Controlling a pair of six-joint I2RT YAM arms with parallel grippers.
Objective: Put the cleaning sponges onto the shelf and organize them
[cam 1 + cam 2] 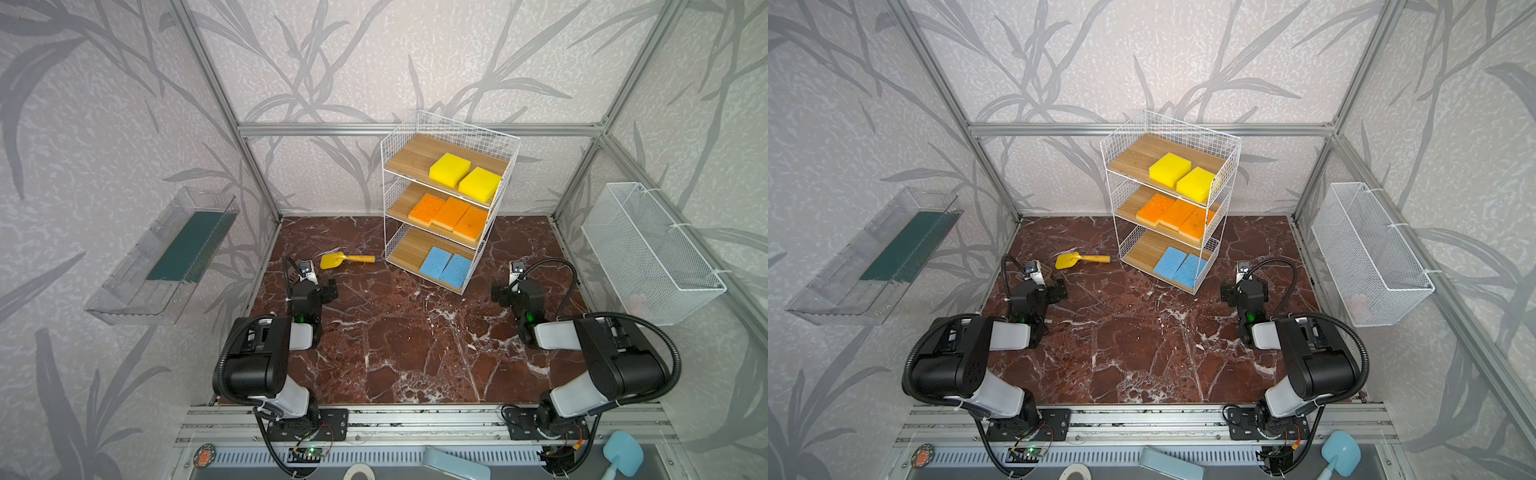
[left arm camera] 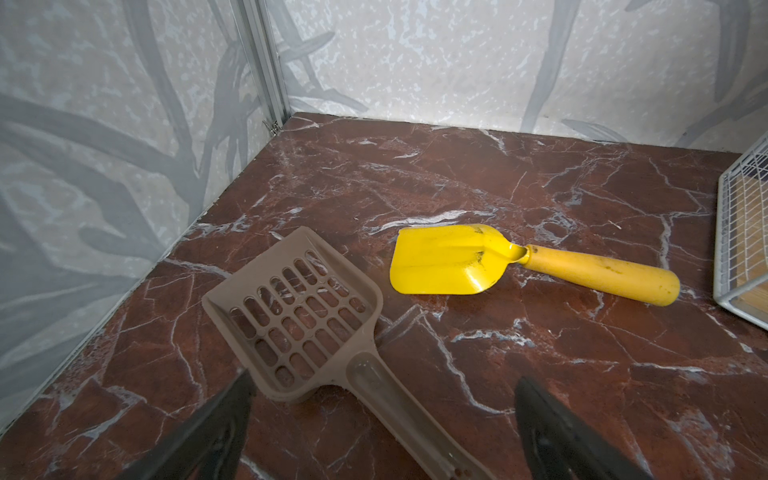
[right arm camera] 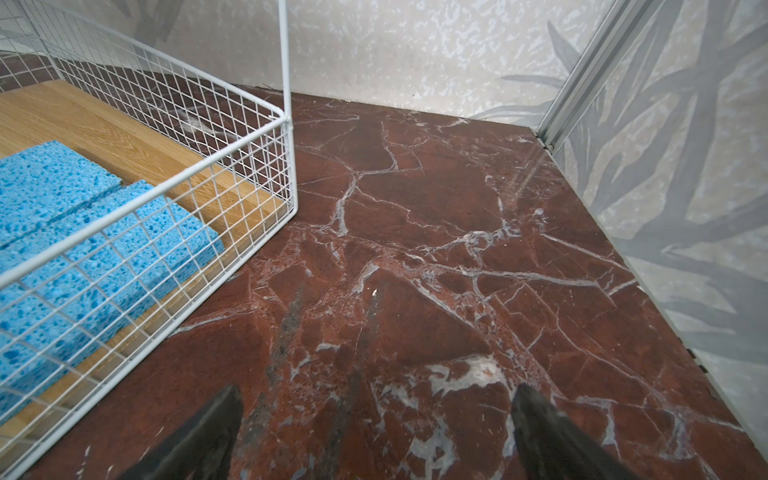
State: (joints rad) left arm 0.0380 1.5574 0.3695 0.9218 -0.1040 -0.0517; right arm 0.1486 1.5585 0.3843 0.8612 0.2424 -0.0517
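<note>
We see a red-brown marble table (image 1: pixel 415 353) inside a walled cell. At its far side, right of centre, stands the shelf (image 1: pixel 411 156) (image 1: pixel 1133 156), three wooden boards in white wire grid, turned at an angle to the back wall. A white mesh basket (image 1: pixel 652 253) hangs on the right wall and a clear tray (image 1: pixel 137 282) on the left wall.

Both arms sit folded low, one at each side of the table, well apart from the shelf.

All seven sponges are on the shelf. Two yellow sponges (image 1: pixel 449 169) sit side by side on the top board, three orange sponges (image 1: pixel 451 214) in a row on the middle board, and two blue sponges (image 1: pixel 435 262) (image 3: pixel 83 232) touching on the bottom board.

A yellow scoop (image 1: pixel 347 260) (image 2: pixel 449 259) lies on the table left of the shelf. A brown slotted scoop (image 2: pixel 299 316) lies near it.

The left gripper (image 2: pixel 386 380) is spread wide and grips nothing; the brown scoop's handle runs under the gap between its fingers. The right gripper (image 3: pixel 376 390) is spread wide too, over bare marble just beside the shelf's bottom corner, holding nothing.
</note>
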